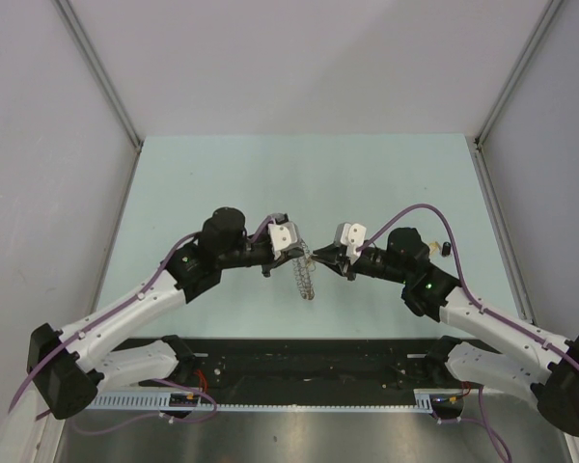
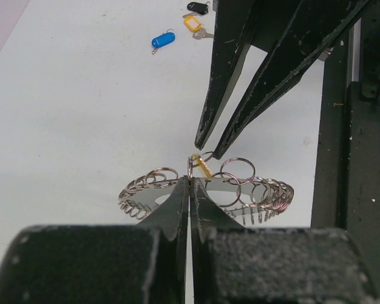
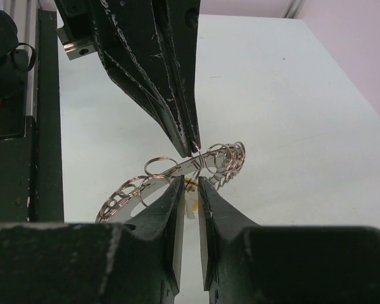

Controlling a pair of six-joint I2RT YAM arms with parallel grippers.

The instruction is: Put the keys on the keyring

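Note:
The keyring (image 2: 240,190) is a large silvery ring edged with small loops. It hangs between both grippers above the table and also shows in the top view (image 1: 307,278) and the right wrist view (image 3: 153,176). My left gripper (image 2: 190,180) is shut on its rim. My right gripper (image 3: 190,185) is slightly open around a yellow key (image 3: 191,201) right against the ring; the key's yellow head (image 2: 202,166) shows just below its fingertips (image 2: 204,136). A blue key (image 2: 163,40), another yellow key (image 2: 191,23) and a black key (image 2: 197,7) lie on the table.
The loose keys lie near the table's right side, by the right arm's elbow (image 1: 434,249). The pale green table (image 1: 222,183) has grey walls on three sides. A black rail (image 1: 309,362) runs along the near edge.

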